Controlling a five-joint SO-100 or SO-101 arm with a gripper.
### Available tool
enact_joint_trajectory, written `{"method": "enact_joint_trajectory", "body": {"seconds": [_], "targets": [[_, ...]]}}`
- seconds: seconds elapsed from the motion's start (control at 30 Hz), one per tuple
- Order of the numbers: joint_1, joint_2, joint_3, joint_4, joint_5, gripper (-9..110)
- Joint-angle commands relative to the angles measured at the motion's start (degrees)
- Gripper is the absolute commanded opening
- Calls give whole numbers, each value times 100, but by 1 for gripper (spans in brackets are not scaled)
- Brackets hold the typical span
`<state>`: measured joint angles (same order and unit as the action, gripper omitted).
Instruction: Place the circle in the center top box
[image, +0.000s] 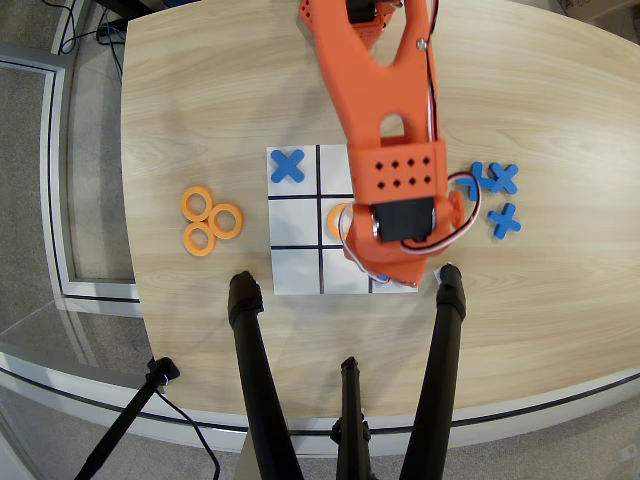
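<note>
Overhead view only. The arm (385, 110) reaches from the top edge over the 3x3 grid (296, 245), and its wrist covers most of the middle and right columns. A ring (336, 222) shows as an orange sliver at the wrist's left edge, over the middle cell; the rest is hidden, but it lies on the paper, not in the gripper (385, 272). The fingers are under the wrist housing: whether apart, together or clamped on something cannot be told here. Three spare rings (211, 220) sit clustered on the table left of the grid, well apart from it. One blue X (288, 166) occupies the corner cell at the picture's upper left; more X pieces (498, 195) lie right of the grid. The target cell (345, 272), right-hand corner of the row farthest from the base, shows blank white where visible. Judgement: the gripper holds a blue X, not the ring. To do this well, set the X down in the target cell, keep it low and level, centre it inside the black lines, and open only once it rests flat so it does not roll or slide.
</note>
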<state>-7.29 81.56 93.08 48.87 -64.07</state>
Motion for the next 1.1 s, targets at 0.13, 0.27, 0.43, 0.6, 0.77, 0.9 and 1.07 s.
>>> {"method": "enact_joint_trajectory", "body": {"seconds": [0.13,0.27,0.43,0.6,0.77,0.9,1.07], "targets": [[255,-1002,-835,-325,-132,0],[439,-1529,-1230,-422,-255,0],[694,-1837,-1415,-510,-492,0],[791,-1775,-1274,-431,-738,7],[756,-1178,-1063,44,-765,16],[677,35,-527,624,-721,21],[686,2171,870,747,-580,22]]}}
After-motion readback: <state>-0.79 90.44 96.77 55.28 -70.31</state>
